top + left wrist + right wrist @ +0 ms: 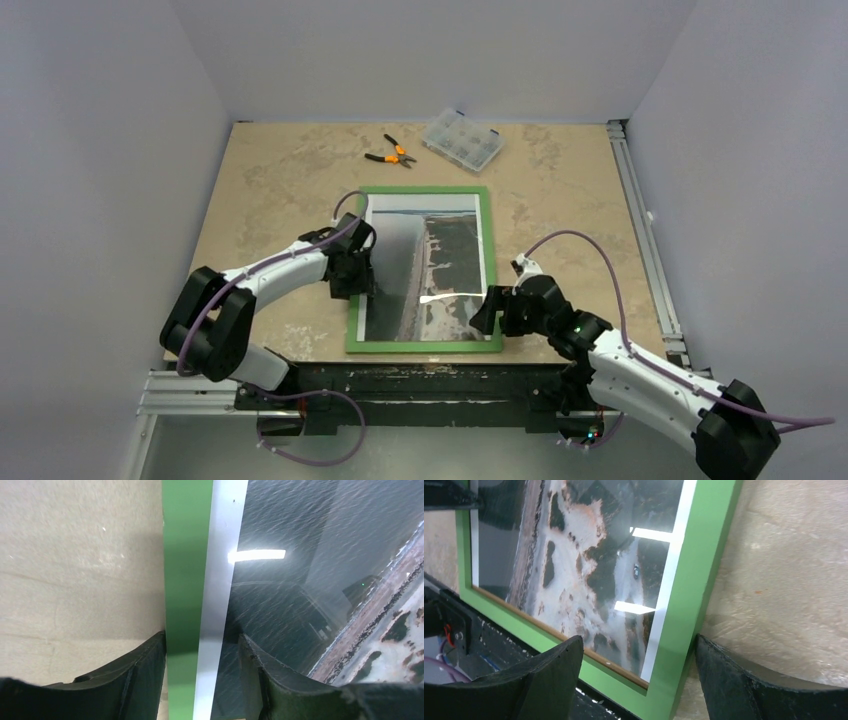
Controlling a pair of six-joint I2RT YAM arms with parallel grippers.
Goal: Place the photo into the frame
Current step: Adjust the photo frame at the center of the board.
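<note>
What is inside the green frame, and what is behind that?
Inside the frame the photo shows face up: grey shoreline, white border. Whatever lies behind the photo is covered.

I can read no text, label, brand or number on the photo (430, 260), the frame (424, 345), the pliers (391, 153) or the clear box (462, 139) by the far edge of the table (280, 180).

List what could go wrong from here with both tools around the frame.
1. The left tool and right tool straddle the side rails of the frame; a slanted retreat could snag and drag it.
2. Each inner finger hangs over the pane, so it might scratch the glass.
</note>
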